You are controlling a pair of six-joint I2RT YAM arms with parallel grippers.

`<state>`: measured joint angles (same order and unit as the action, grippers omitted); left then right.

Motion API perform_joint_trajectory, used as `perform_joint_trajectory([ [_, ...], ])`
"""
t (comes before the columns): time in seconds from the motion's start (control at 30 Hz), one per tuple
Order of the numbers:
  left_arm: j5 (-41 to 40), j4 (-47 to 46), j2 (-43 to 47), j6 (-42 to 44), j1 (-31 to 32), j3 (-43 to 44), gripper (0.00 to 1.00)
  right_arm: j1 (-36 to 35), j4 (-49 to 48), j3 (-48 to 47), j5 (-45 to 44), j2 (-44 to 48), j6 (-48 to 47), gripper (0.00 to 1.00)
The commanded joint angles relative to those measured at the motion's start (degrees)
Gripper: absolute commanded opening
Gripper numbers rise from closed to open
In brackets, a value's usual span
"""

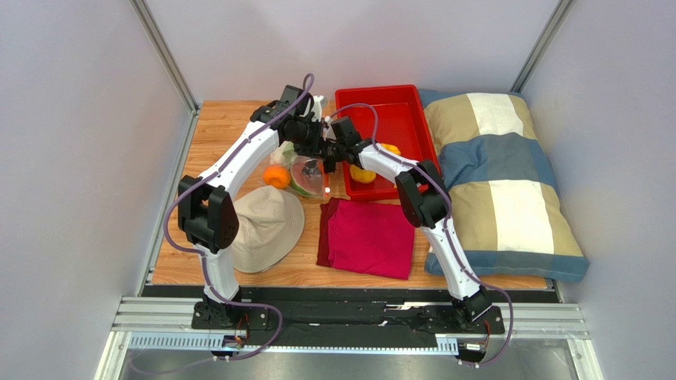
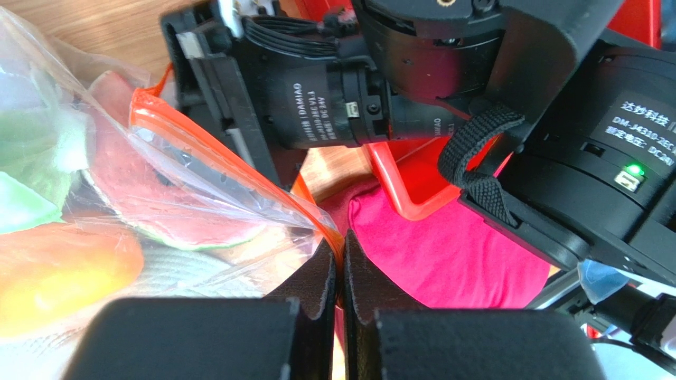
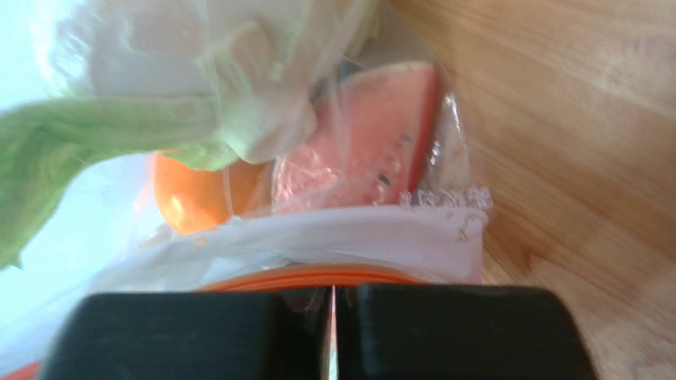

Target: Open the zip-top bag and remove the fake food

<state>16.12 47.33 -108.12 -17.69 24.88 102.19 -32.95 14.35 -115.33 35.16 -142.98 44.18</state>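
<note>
Now the bag (image 1: 308, 176) is on the counter (image 1: 230, 131), food (image 3: 373, 158) inside, and the left jaws and right jaws are both clamped on its zip strip (image 2: 151, 111), so next, I think, they must pull its two sides apart.
</note>
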Motion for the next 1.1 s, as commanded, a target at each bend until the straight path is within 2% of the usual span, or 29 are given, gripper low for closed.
perform_joint_trajectory([
  [0.0,0.49,-0.22,1.94,0.73,-0.19,3.62,0.0,0.69,-1.88,2.74,2.72,4.11,-1.19,0.14],
  [0.03,2.75,-0.31,1.6,1.17,-0.27,3.98,0.0,0.69,-1.0,2.91,2.55,3.94,-2.08,0.23],
  [0.07,3.73,1.0,0.29,1.34,-0.27,4.76,0.0,0.78,-0.55,3.18,2.81,3.93,-2.61,0.27],
  [0.1,3.57,2.31,-0.51,1.35,-0.27,6.95,0.0,0.78,-0.38,3.7,2.81,3.93,-3.57,0.35],
  [0.13,1.74,3.81,-1.56,1.0,-0.27,7.75,0.0,0.69,-0.46,3.79,2.72,3.85,-3.84,0.38],
  [0.2,-0.99,4.62,-0.7,0.38,-0.36,7.15,0.16,0.69,-0.03,2.49,3.25,3.32,-4.8,0.44],
  [0.27,-5.64,1.04,4.03,-0.76,-0.36,4.26,0.29,0.69,0.85,1.25,3.25,2.97,-5.25,0.49],
  [0.3,-7.14,-0.12,5.79,-0.94,-0.71,1.37,0.31,0.69,0.86,0.81,3.25,2.62,-5.25,0.53],
  [0.37,-8.65,-2.06,9.93,-1.38,-1.5,-0.76,0.34,0.61,0.86,-1.03,4.12,1.92,-5.25,0.57],
  [0.43,-8.65,-1.81,12.21,-1.21,-3.34,-1.99,0.31,0.78,0.86,-2.79,4.39,1.3,-5.07,0.61],
  [0.47,-8.3,-1.63,12.75,-0.94,-3.96,-2.34,0.09,0.69,-0.01,-2.97,4.31,1.3,-4.9,0.61],
  [0.53,-7.43,-1.1,13.02,-0.94,-5.89,-2.52,0.03,0.69,-1.42,-3.15,4.57,1.21,-4.02,0.62],
  [0.6,-7.86,0.47,12.58,-1.03,-7.56,-2.09,0.09,0.78,-2.31,-3.94,5.53,0.86,-3.14,0.64],
  [0.67,-9.87,5.28,9.95,-1.99,-8.97,-1.21,0.2,0.69,-4.05,-3.07,6.32,1.64,-3.23,0.65],
  [0.7,-9.97,7.32,8.38,-2.52,-10.72,0.53,0.2,0.78,-5.02,-2.19,6.5,2.0,-3.23,0.68],
  [0.77,-10.76,10.31,4.24,-2.87,-12.13,1.78,0.13,0.69,-7.65,-0.87,5.89,2.88,-3.23,0.69],
  [0.9,-14.79,9.54,-1.21,-1.65,-14.42,5.2,0.12,0.69,-13.46,-0.51,5.63,1.83,1.06,0.71],
  [1.07,-16.02,8.31,-6.66,-2.96,-15.74,9.16,0.12,0.78,-13.82,-3.14,4.75,-0.02,3.28,0.71],
])
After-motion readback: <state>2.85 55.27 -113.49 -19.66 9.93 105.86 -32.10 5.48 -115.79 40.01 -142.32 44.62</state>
